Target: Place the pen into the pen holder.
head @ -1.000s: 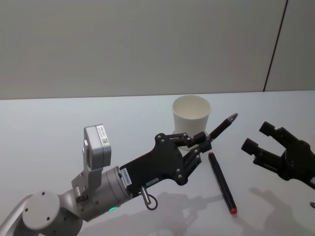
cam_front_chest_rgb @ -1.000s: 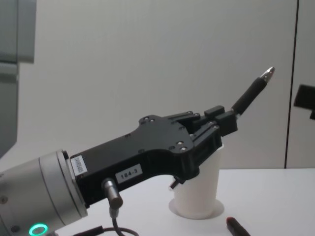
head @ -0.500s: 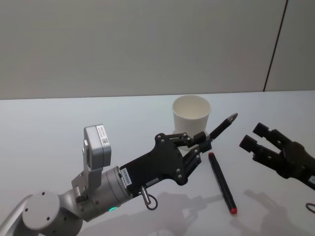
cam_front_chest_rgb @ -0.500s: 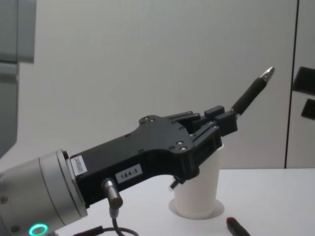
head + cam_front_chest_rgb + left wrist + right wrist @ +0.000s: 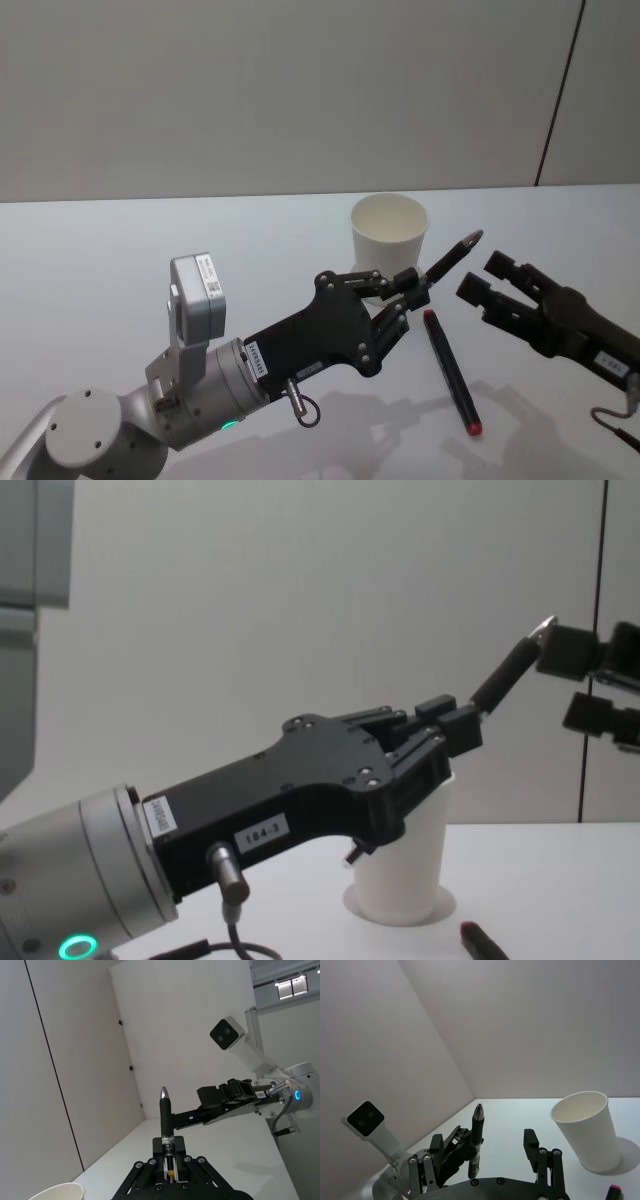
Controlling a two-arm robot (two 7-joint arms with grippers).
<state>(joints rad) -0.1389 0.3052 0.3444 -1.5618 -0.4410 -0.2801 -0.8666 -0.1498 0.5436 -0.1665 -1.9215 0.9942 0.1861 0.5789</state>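
One pen (image 5: pixel 455 253), clamped in left gripper (image 5: pixel 418 283), tip angled up toward spread right gripper (image 5: pixel 485 277).

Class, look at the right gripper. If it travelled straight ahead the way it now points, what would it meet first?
Most likely the tip of the black pen, which the left gripper holds up at a slant. The open right gripper points straight at it from close by, though depth is hard to judge.

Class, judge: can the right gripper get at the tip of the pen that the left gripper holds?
Probably yes: the right gripper is open beside the raised tip of the pen, with nothing between them; the left gripper clamps only its lower end.
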